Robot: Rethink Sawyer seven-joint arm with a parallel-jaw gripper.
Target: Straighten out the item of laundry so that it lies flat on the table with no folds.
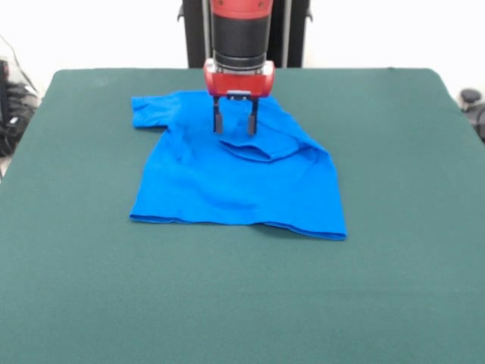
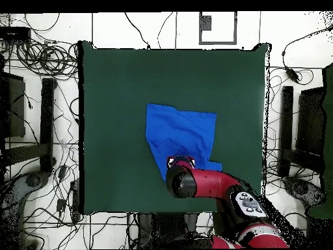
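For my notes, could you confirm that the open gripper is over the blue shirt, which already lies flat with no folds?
Not quite: the shirt is not flat. The front view shows a fold of cloth doubled over just below the open gripper, with one sleeve tucked in.

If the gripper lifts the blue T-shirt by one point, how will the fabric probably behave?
The T-shirt looks thin and already folded over near the collar, so it would likely drape limply. It seems light. Pushed across the felt-like table, it would probably bunch rather than slide.
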